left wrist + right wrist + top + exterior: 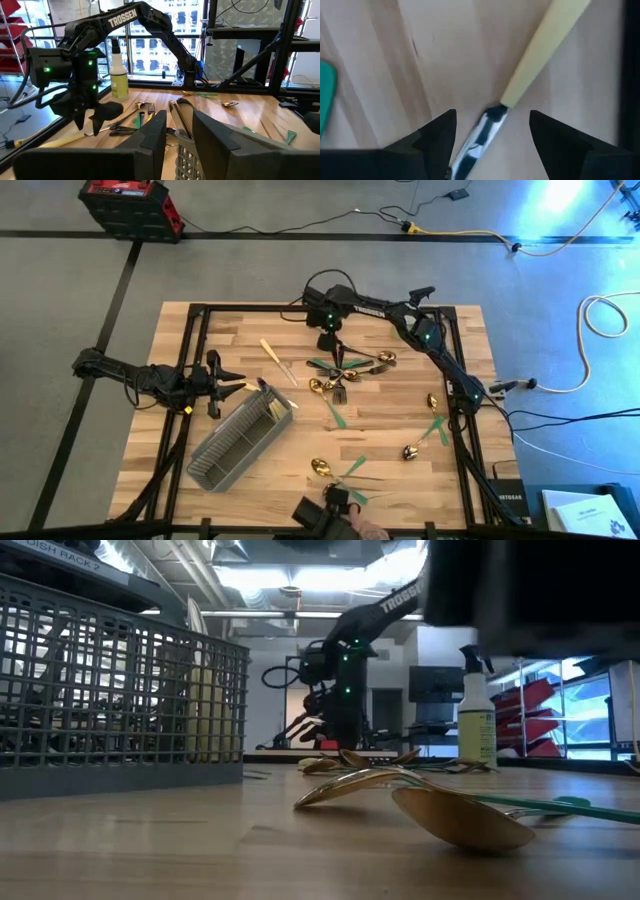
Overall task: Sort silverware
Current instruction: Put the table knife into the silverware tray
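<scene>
The right end effector (487,131) hung low with its fingers apart, straddling a cream-handled knife (540,55) lying flat on the counter (400,480), so a skewed close might pivot it free, while the left end effector (179,131) held nothing, its fingers part open by the caddy (235,445).

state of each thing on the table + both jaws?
left gripper: over the caddy, jaws part open, holding nothing
wire caddy: lying on the table
right gripper: jaws open, straddling the cream-handled knife
cream-handled knife: flat on the table
spray bottle: upright
</scene>
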Controlling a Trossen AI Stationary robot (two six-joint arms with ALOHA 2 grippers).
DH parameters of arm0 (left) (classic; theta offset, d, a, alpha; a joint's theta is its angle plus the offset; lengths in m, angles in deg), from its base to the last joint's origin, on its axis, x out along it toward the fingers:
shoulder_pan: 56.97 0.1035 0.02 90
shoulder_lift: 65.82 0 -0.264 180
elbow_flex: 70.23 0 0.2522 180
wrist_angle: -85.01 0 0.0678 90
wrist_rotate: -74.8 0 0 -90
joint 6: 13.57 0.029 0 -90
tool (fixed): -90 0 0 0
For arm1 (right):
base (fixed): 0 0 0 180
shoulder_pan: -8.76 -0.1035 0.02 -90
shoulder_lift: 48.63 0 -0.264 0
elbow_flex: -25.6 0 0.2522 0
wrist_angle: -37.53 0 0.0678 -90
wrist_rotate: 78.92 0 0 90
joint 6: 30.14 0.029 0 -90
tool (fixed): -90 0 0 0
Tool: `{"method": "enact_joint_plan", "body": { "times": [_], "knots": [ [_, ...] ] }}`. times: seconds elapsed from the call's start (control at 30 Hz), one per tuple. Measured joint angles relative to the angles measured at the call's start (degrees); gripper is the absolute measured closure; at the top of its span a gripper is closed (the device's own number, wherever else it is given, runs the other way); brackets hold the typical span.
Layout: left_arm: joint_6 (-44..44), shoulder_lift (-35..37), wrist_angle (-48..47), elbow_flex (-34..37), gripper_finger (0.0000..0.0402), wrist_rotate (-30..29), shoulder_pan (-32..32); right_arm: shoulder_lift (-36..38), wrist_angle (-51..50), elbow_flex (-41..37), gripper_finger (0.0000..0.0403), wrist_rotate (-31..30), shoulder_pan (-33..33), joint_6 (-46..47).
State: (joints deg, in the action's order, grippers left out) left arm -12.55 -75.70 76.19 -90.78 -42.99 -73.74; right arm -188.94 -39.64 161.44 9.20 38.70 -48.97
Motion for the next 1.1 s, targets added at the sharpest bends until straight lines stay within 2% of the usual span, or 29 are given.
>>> {"method": "enact_joint_plan", "body": {
  "times": [0.13,0.53,0.77,1.1],
  "knots": [
    [-0.1,0.0,0.0,0.0,0.0322,0.0,0.0,0.1,-0.9,0.1,0.0191,-1.1,-0.4,-2.1],
    [-0.4,0.0,0.0,0.0,0.0322,0.0,0.0,0.1,-4.7,0.1,0.0305,-1.3,-0.2,-1.0],
    [-0.7,0.0,0.0,0.0,0.0322,0.0,0.0,0.1,-6.3,0.1,0.0389,-1.2,-0.2,-0.9],
    [-1.1,0.0,0.0,0.0,0.0322,0.0,0.0,0.1,-10.4,0.1,0.0401,0.0,0.4,-0.7]
  ]
}}
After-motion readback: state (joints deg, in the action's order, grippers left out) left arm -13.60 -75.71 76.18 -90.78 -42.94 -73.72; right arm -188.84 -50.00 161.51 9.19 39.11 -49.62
